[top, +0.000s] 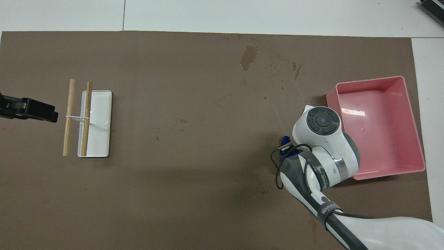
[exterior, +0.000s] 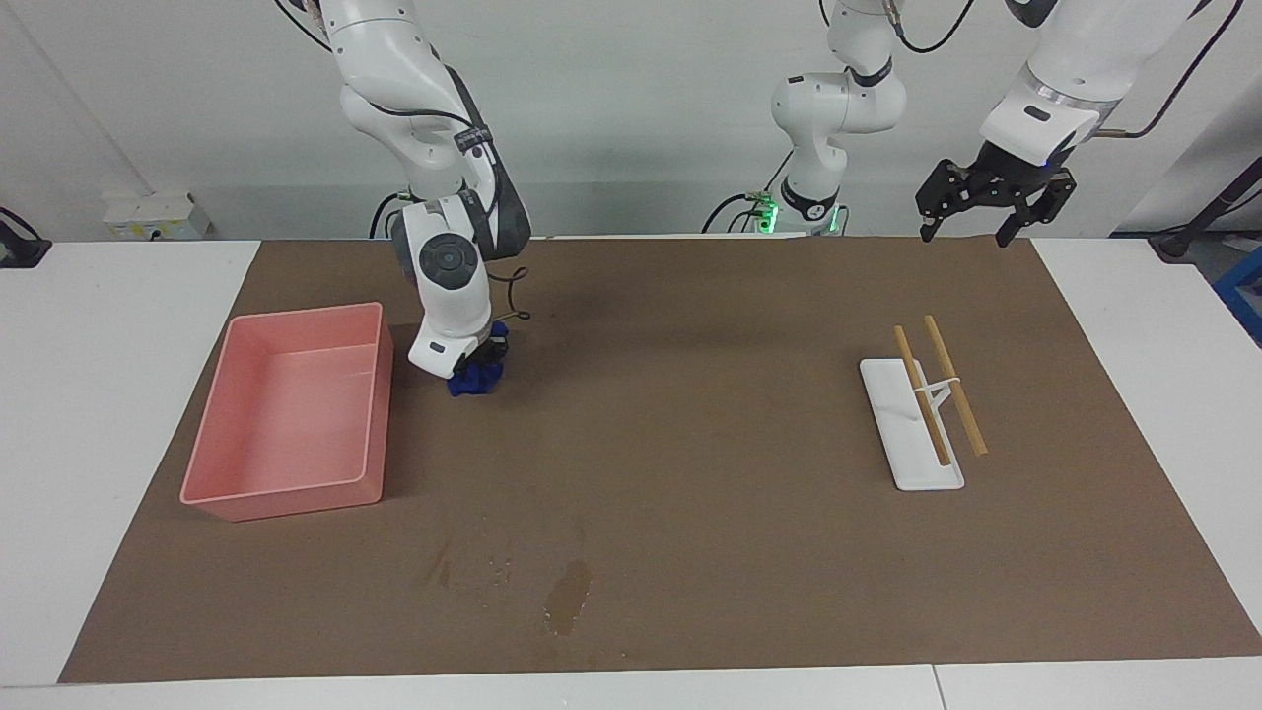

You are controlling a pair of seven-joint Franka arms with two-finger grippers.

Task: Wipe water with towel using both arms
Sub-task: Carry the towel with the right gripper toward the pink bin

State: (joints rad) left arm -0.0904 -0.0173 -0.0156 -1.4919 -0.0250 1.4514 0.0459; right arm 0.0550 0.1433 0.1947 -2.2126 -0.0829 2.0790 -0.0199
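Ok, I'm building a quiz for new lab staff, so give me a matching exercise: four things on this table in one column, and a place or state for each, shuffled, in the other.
Things:
1. towel
2. water
3. left gripper
4. chopsticks

Places or states:
A. open, waiting high over the mat, near the chopsticks
B. lying across the white rest
C. gripped by the shut right gripper, beside the pink tub
D. puddle near the mat's edge farthest from the robots

Pairs: 1-C, 2-D, 3-A, 4-B
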